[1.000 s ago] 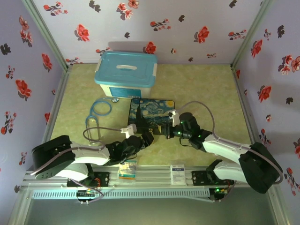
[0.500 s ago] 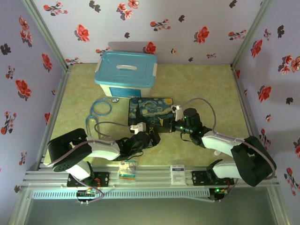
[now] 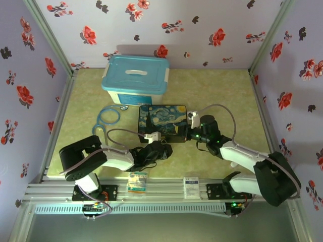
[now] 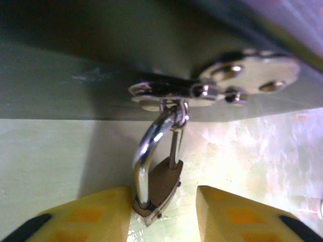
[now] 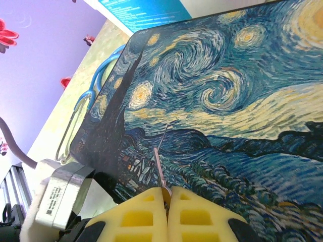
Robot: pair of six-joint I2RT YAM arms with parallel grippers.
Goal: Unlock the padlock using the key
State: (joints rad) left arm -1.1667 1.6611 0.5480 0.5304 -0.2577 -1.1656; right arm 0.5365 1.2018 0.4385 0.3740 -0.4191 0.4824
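Holding the key (image 5: 159, 164) is done: the right fingers (image 5: 141, 212) are pressed together on its head, and the thin blade sticks out past their tips over the painted lid of the Starry Night box (image 5: 242, 101). That box sits mid-surface, a little toward the near edge, in front of a blue-lidded storage bin (image 3: 135, 80) by the far edge.

The padlock (image 4: 157, 187) hangs by its silvery shackle (image 4: 144, 151) from the metal hasp (image 4: 222, 83) on the box's near side face, with its brass body dangling just above the surface. The left fingers (image 4: 86, 217) are spread to either side of the body without pinching it. The left one is touching or nearly touching the shackle side and the right one is clearly apart.

Both shackle legs seem to run into the body, so the padlock looks locked, though the wrist view is soft and I can't be sure. The keyhole is not visible.

Progress as I judge it:
- **Done:** the key is grasped and the padlock is framed by the left fingers.
- **Left:** close on the padlock body to steady it, and bring the key down off the lid to the near face.
- **Then:** line the blade up with the keyhole, insert it, turn it and free the shackle.

The key and padlock are apart right now, with the key above the lid and the padlock below the lid's near edge. The hard alignment part has not been started.
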